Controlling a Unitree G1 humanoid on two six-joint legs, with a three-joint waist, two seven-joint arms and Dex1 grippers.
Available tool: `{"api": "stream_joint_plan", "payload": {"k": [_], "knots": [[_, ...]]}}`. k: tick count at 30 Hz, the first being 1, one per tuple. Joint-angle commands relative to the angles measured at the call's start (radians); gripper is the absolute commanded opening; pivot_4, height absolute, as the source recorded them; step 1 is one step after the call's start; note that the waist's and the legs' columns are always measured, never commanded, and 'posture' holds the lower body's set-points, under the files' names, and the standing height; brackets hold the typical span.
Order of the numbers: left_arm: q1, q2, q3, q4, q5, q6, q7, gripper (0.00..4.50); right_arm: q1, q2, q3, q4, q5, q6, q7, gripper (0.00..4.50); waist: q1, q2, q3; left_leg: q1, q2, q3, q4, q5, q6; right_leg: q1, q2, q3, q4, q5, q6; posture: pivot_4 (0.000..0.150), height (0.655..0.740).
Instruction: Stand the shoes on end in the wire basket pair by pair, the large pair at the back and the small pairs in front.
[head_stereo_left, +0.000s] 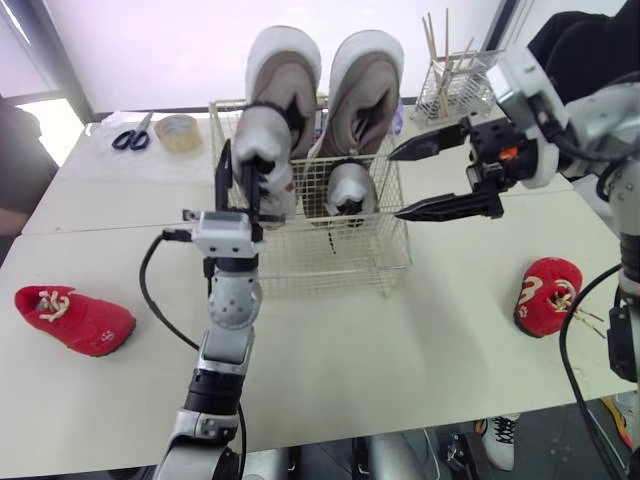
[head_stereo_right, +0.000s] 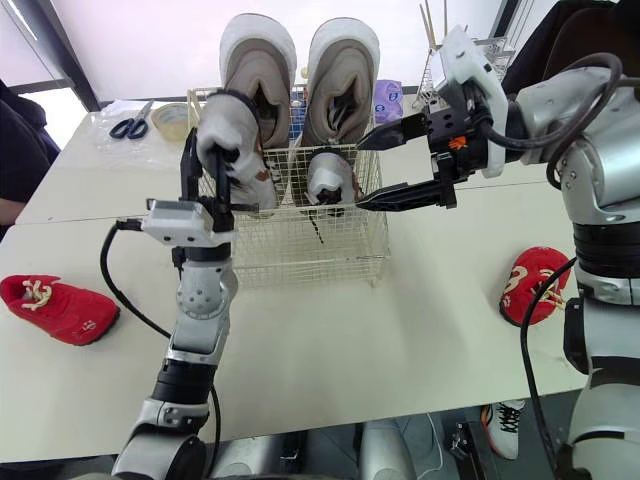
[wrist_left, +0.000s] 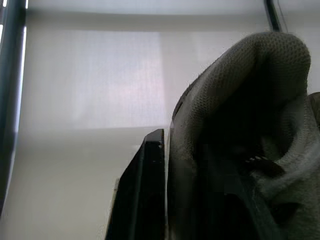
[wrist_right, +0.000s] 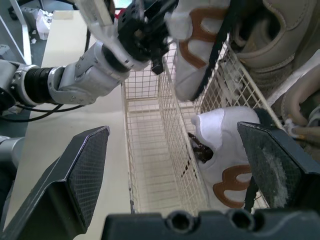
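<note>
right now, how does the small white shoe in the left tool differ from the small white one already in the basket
The held shoe is clamped in the left tool; the seated shoe stands in the wire basket with no tool holding it. The held shoe is up high at the front left, reaching above the rim; the seated shoe sits low at the front right. Both are small and white with brown markings.

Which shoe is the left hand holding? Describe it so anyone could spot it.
Find the wire basket, two large beige shoes at its back. At its front left, the left hand grips a small white shoe with brown trim. Unlike its twin inside the basket, it rises above the rim.
</note>
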Motion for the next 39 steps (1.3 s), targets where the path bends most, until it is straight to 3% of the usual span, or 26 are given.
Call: {"api": "stream_joint_plan", "payload": {"k": [1,4,5,20,25,28,32,36,39], "knots": [[0.054,-0.003,-0.002,-0.03,0.012,0.026,-0.004,2.63,-0.022,-0.011,-0.037,-0.022,0.008,-0.009,-0.007,4.5,0.004,0.002,-0.001,0.0,0.0,0.0,0.0,0.0,0.0,0.0,0.0,0.0,0.0,0.0,0.0,0.15,0.74],[0.109,0.01,0.003,-0.087,-0.003,0.066,-0.031,4.15,-0.017,-0.005,-0.038,-0.017,0.007,-0.017,-0.014,4.5,0.002,0.002,-0.001,0.0,0.0,0.0,0.0,0.001,0.001,0.0,0.0,0.0,0.0,0.001,-0.001,0.15,0.74],[0.126,0.017,0.005,-0.11,-0.014,0.089,-0.045,4.47,-0.016,-0.003,-0.038,-0.017,0.007,-0.018,-0.016,4.5,0.002,0.002,-0.001,0.0,0.0,0.0,0.0,0.001,0.001,0.0,0.0,0.0,0.0,0.001,-0.001,0.15,0.74],[0.327,0.264,0.096,-0.518,-0.28,0.584,-0.365,4.47,0.044,0.037,-0.053,-0.007,0.008,-0.089,-0.052,4.5,0.0,0.006,-0.003,0.0,0.001,0.0,-0.001,0.001,0.001,0.0,0.0,0.0,-0.001,0.0,-0.001,0.15,0.74],[0.379,0.361,0.161,-0.645,-0.44,0.765,-0.465,4.47,0.071,0.041,-0.06,0.001,0.006,-0.117,-0.055,4.5,-0.001,0.006,-0.003,0.0,0.001,0.0,-0.001,0.001,0.001,0.0,0.0,0.0,-0.001,0.0,-0.001,0.15,0.74],[0.367,0.448,0.301,-0.743,-0.714,0.977,-0.49,4.47,0.098,0.014,-0.076,0.01,0.001,-0.123,-0.053,4.5,-0.001,0.006,-0.003,0.0,0.001,0.0,-0.001,0.001,0.001,0.0,0.0,0.0,-0.001,0.0,-0.002,0.15,0.74],[0.333,0.708,0.508,-0.756,-1.285,1.265,-0.532,4.47,0.14,-0.053,-0.119,0.008,-0.01,-0.101,-0.074,4.5,-0.001,0.005,-0.003,0.0,0.001,-0.001,-0.001,0.001,0.001,0.0,0.0,-0.001,-0.001,0.0,-0.002,0.15,0.74],[0.342,0.922,0.6,-0.723,-1.57,1.388,-0.62,4.47,0.205,-0.121,-0.187,0.037,-0.022,-0.085,-0.126,4.5,-0.005,0.006,-0.003,0.0,0.001,0.0,-0.001,0.0,0.001,0.001,0.0,0.0,-0.003,-0.001,-0.005,0.15,0.74],[0.313,1.026,0.627,-0.671,-1.698,1.437,-0.704,4.47,0.282,-0.17,-0.219,0.05,-0.081,-0.067,-0.225,4.5,-0.004,0.006,-0.003,0.0,0.001,0.0,-0.001,0.001,0.001,0.001,0.0,0.0,-0.002,-0.002,-0.005,0.15,0.74]]}}
